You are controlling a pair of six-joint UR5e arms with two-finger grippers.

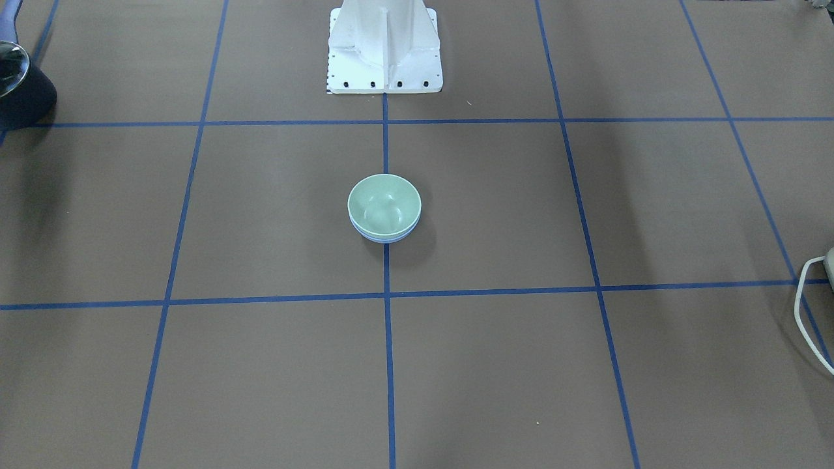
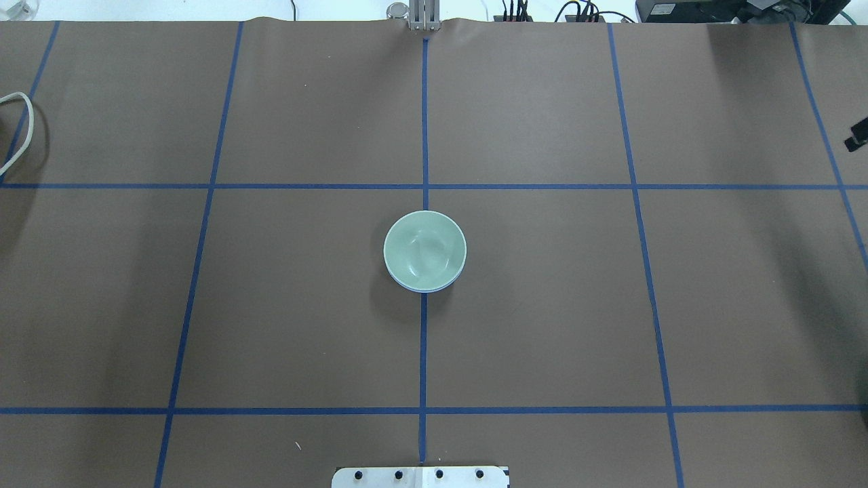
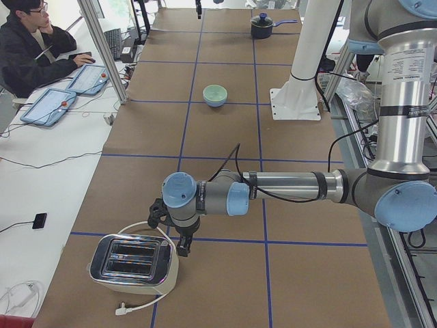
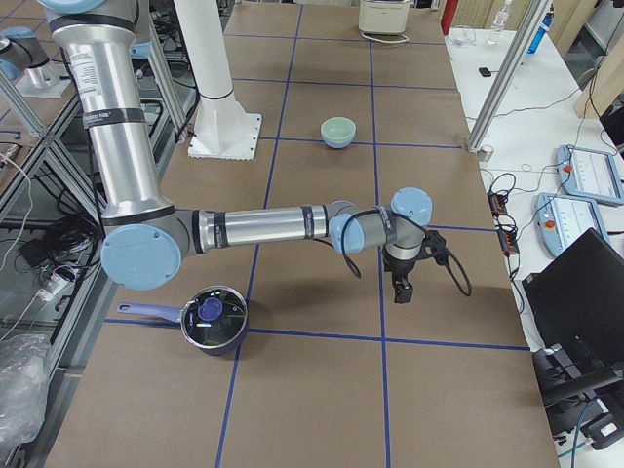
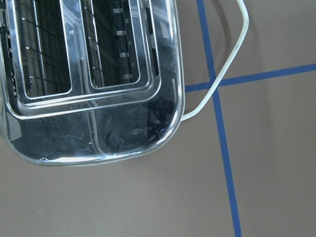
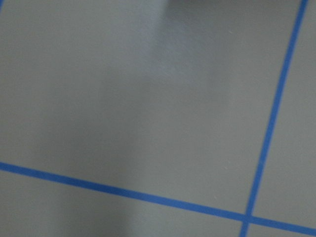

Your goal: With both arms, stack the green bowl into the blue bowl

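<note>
Green bowl (image 1: 384, 203): round, mouth up, nested inside blue bowl (image 1: 384, 239).
Left hand (image 3: 183, 247): beside toaster (image 3: 133, 260); wide open.
Right hand (image 4: 402, 291): wide open too.

A chrome toaster (image 3: 133, 260) and a dark saucepan (image 4: 214, 320) stand well apart.

ROBOTICS LABORATORY: 2 grey jointed arms, the left arm (image 3: 287, 186) and the right arm (image 4: 263, 224), reach over a long table (image 2: 542, 305) covered in brown sheeting and gridded with blue tape (image 2: 424, 339), with a white pedestal (image 1: 384, 45) bolted to it. An operator (image 3: 31, 48) sits at a white side bench by 2 control pendants (image 3: 49, 106), behind aluminium frame posts (image 3: 102, 48). Loose cables (image 4: 39, 239) and a laptop (image 4: 585, 292) line the edges. A toaster (image 3: 133, 260) and a lidded pot (image 4: 214, 320), both household goods, stand on the table.
</note>
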